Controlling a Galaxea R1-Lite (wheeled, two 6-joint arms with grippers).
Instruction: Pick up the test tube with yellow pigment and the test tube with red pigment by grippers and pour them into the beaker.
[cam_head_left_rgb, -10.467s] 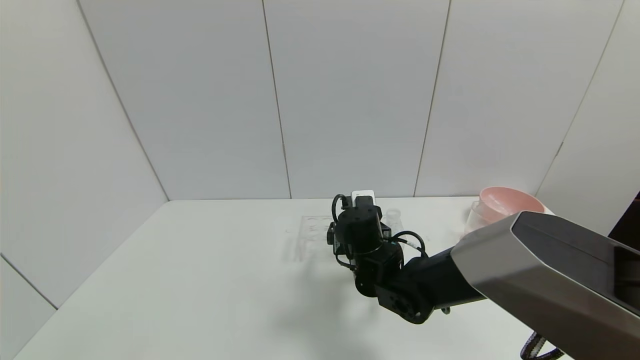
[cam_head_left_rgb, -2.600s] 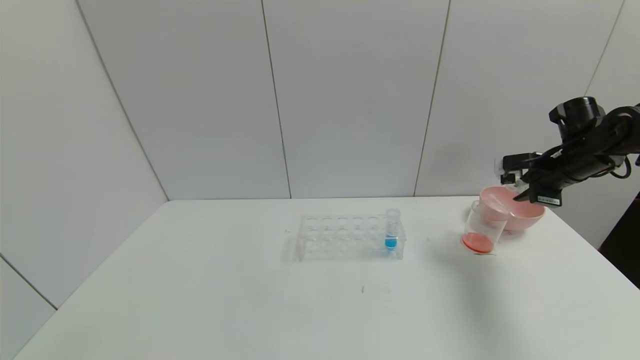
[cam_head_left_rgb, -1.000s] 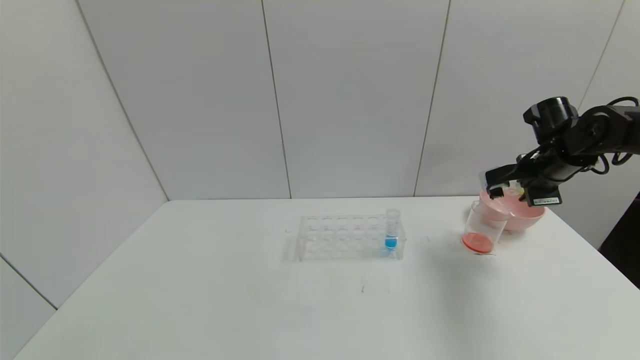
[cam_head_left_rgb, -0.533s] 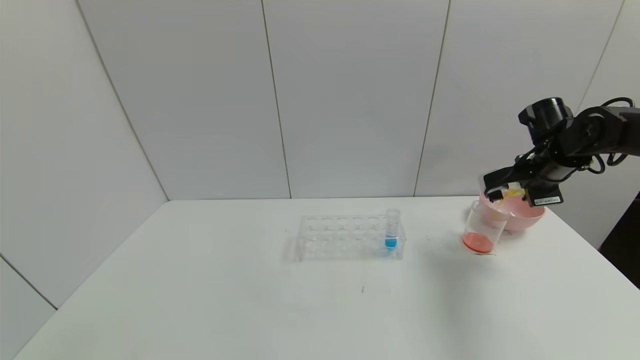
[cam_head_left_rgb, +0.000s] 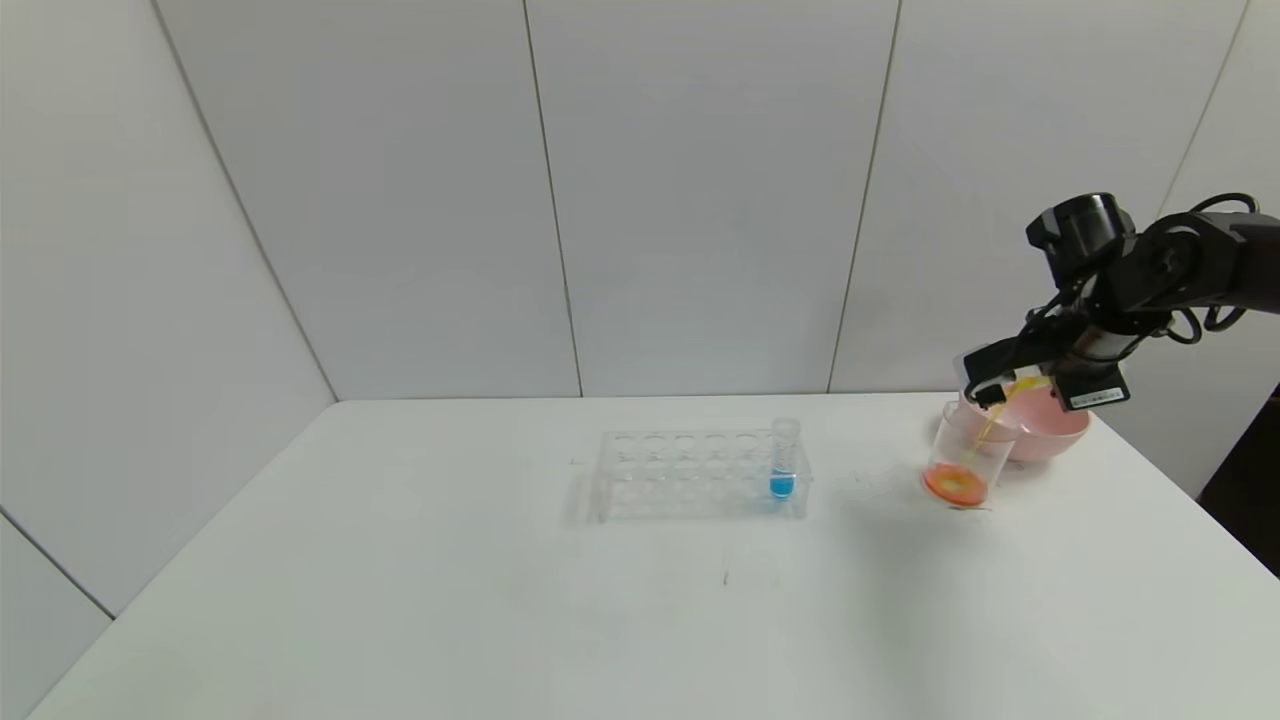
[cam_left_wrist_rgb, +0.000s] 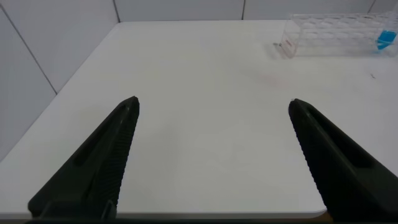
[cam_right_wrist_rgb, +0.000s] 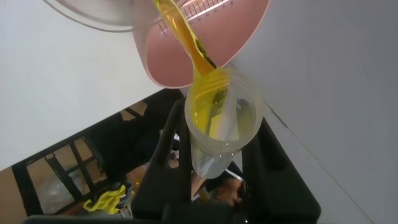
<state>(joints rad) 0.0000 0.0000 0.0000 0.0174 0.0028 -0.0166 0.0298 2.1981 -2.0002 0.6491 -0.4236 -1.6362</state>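
Note:
My right gripper (cam_head_left_rgb: 1010, 385) is shut on the test tube with yellow pigment (cam_head_left_rgb: 1020, 386), tipped mouth-down over the beaker (cam_head_left_rgb: 967, 455) at the table's right. A thin yellow stream runs from the tube into the beaker, which holds orange-red liquid with yellow in it. In the right wrist view the tube (cam_right_wrist_rgb: 219, 127) sits between the black fingers (cam_right_wrist_rgb: 163, 163) and yellow liquid streams out past its rim. The test tube with red pigment is not in view. My left gripper (cam_left_wrist_rgb: 212, 109) is open and empty over bare table, out of the head view.
A clear tube rack (cam_head_left_rgb: 697, 473) stands mid-table with one tube of blue liquid (cam_head_left_rgb: 783, 460) at its right end; it also shows in the left wrist view (cam_left_wrist_rgb: 339, 34). A pink bowl (cam_head_left_rgb: 1045, 428) sits right behind the beaker. White walls enclose the table.
My right gripper has moved left over the beaker and tilted the tube further. Yellow liquid now pours out, and the beaker's red liquid has turned orange with a yellow patch.

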